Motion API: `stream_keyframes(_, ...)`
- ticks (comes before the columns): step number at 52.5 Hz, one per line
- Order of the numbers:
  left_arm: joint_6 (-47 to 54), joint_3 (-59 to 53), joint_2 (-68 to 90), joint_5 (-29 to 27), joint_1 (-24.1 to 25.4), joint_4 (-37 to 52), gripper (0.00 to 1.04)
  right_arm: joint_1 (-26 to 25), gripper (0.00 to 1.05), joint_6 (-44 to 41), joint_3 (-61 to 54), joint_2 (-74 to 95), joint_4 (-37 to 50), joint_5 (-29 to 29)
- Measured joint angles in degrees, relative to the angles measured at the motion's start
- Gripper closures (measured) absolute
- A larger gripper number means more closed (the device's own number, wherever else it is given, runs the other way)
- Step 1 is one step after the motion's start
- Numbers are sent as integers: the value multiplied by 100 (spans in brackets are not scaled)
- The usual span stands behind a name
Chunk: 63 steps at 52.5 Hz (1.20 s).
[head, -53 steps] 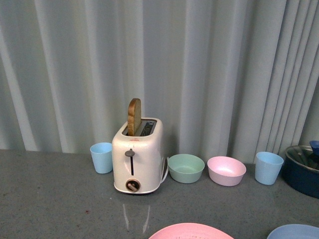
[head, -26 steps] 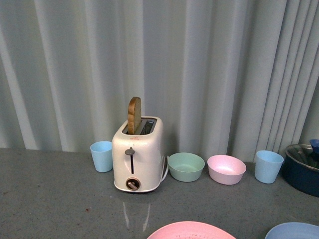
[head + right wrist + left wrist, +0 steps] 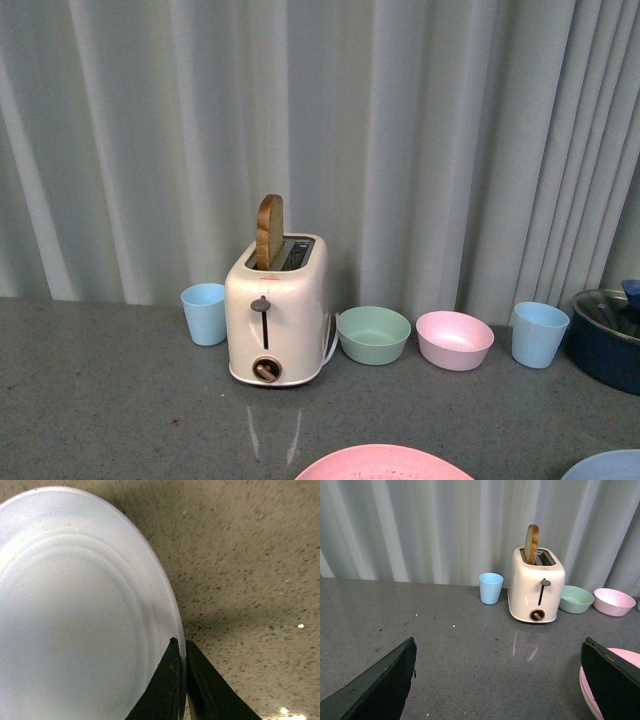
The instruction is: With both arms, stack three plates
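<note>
Pincer-tight, our right gripper (image 3: 180, 651) pinches the rim of the matte light blue round plate (image 3: 75, 605), perhaps tilted off the grey speckled tabletop (image 3: 250, 555). Our left gripper (image 3: 497, 642) hangs low, fingers spread wide, beside the matte pink round plate (image 3: 626, 656).

Cream toaster (image 3: 538, 586) with a brown bread slice (image 3: 531, 544) stands on the grey table (image 3: 445, 650), pale blue cup (image 3: 491, 588) just beside; left gripper (image 3: 497, 645)'s jaws gape wide.
</note>
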Motion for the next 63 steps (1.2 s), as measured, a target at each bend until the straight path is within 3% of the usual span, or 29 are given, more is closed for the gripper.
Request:
stream_keyframes(8,0,0,0,0,0,0,7,9,102,-92,114,-691,-247,90)
stream_keyframes(16,0,0,0,0,0,0,7,352,102,96,195,-1521,-280,-31)
stream_keyframes(21,0,0,0,0,0,0,7,922,102,295,197,-2092,-280,-103)
stream_keyframes(28,0,0,0,0,0,0,7,2199,102,776,146,-2330,-118,20)
stream_keyframes(37,0,0,0,0,0,0,7,3182,102,1235,-31,-1808,175,262)
stream_keyframes(47,0,0,0,0,0,0,7,3674,102,1668,-219,-1176,566,271)
stream_keyframes(63,0,0,0,0,0,0,7,3840,102,2260,-348,-487,1043,203)
